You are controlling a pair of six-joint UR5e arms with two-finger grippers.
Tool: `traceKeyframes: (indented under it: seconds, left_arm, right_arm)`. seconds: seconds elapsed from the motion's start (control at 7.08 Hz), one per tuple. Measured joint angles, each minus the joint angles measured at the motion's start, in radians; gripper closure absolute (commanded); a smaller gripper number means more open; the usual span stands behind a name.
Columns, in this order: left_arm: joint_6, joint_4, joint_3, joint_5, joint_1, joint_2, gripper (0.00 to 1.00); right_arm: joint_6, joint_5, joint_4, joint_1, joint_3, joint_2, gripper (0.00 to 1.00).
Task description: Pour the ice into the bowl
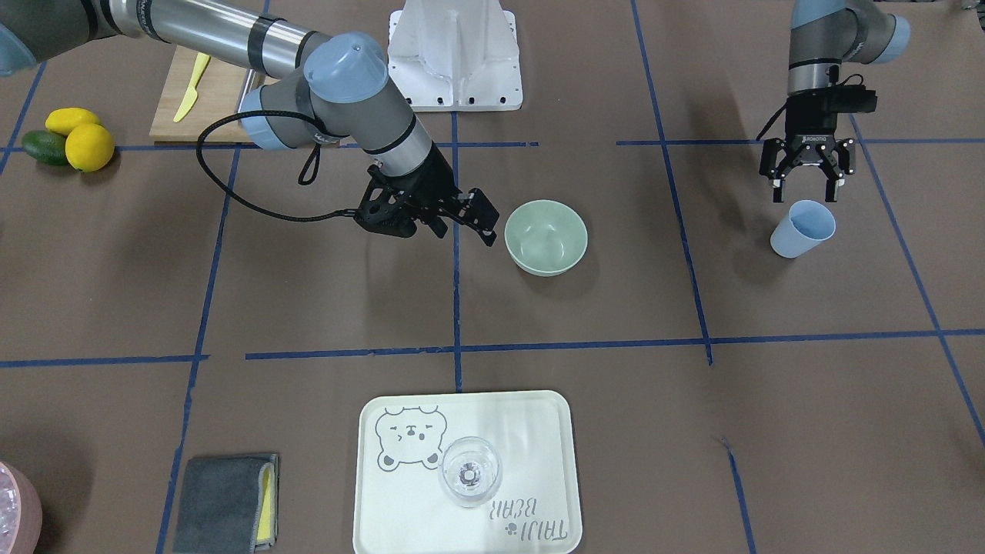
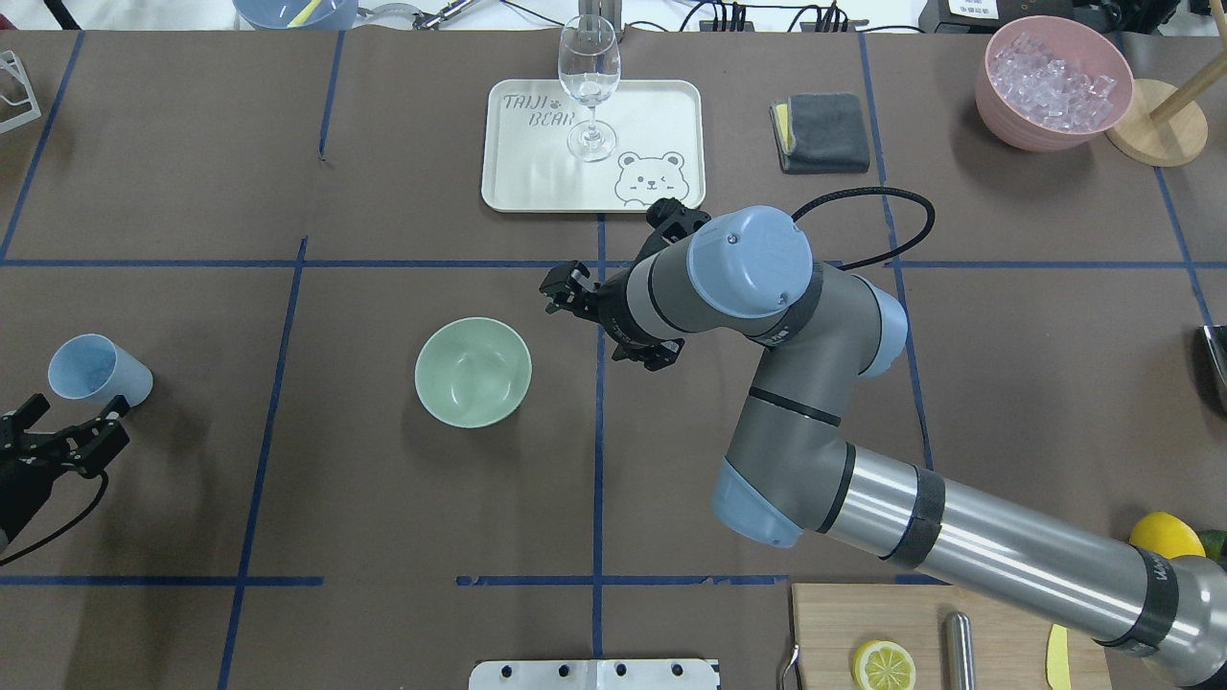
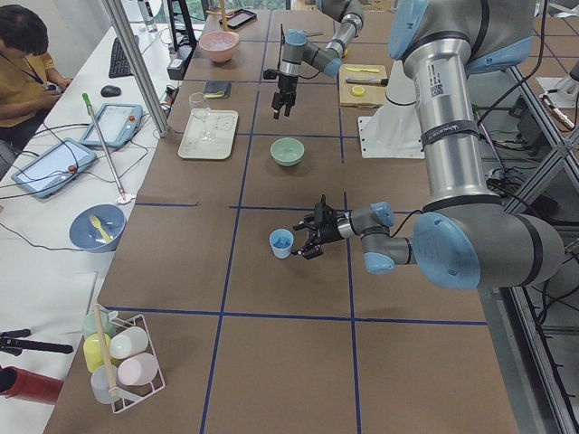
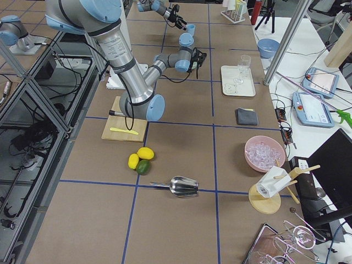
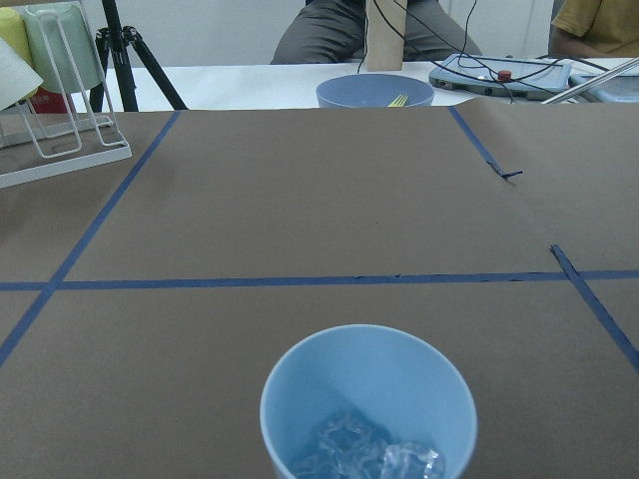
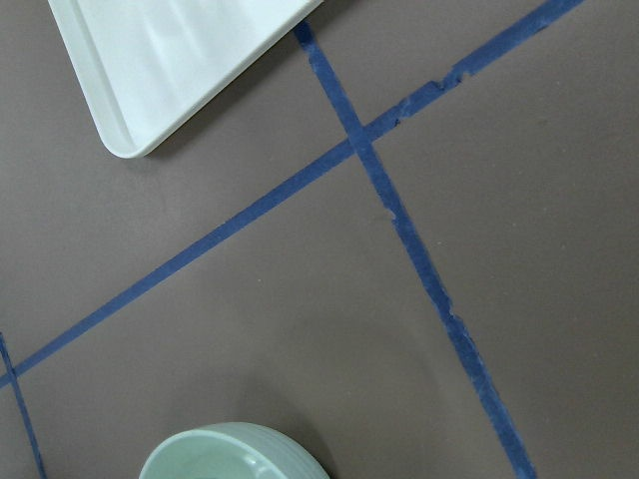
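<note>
The sage-green bowl (image 1: 545, 237) stands empty near the table's middle; it also shows in the overhead view (image 2: 473, 372) and at the bottom of the right wrist view (image 6: 235, 454). A blue cup (image 1: 803, 228) stands upright on the table and holds a few clear ice cubes (image 5: 369, 459). My left gripper (image 1: 804, 188) is open just behind the cup (image 2: 96, 369), not touching it. My right gripper (image 1: 481, 223) is open and empty, close beside the bowl and a little above the table; it also shows in the overhead view (image 2: 561, 292).
A pale tray (image 2: 537, 172) with a wine glass (image 2: 589, 91) stands on the far side. A grey cloth (image 2: 822, 132) and a pink bowl (image 2: 1007, 105) full of ice are at far right. A cutting board (image 2: 824, 632) and lemons (image 1: 88, 146) lie near the robot's right.
</note>
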Motion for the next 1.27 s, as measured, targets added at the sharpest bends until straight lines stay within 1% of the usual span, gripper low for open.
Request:
traceKeyframes:
  seconds: [0.14, 0.42, 0.57, 0.85, 1.27]
  left_arm:
    - [0.000, 0.000, 0.033, 0.047, 0.006, -0.026, 0.01]
    - [0.001, -0.003, 0.114, 0.176, 0.007, -0.061, 0.01]
    - [0.003, -0.006, 0.149, 0.211, 0.008, -0.080, 0.01]
    - [0.004, -0.008, 0.201, 0.229, 0.009, -0.135, 0.01]
    - [0.011, -0.006, 0.224, 0.227, 0.004, -0.168, 0.02]
  right_arm:
    - [0.000, 0.000, 0.000, 0.000, 0.006, -0.005, 0.00]
    - [0.000, 0.000, -0.003, 0.000, 0.023, -0.012, 0.00]
    - [0.000, 0.001, -0.004, -0.001, 0.028, -0.013, 0.00]
    - [0.000, 0.001, -0.006, -0.001, 0.030, -0.013, 0.00]
    - [0.000, 0.001, -0.005, -0.002, 0.032, -0.010, 0.00]
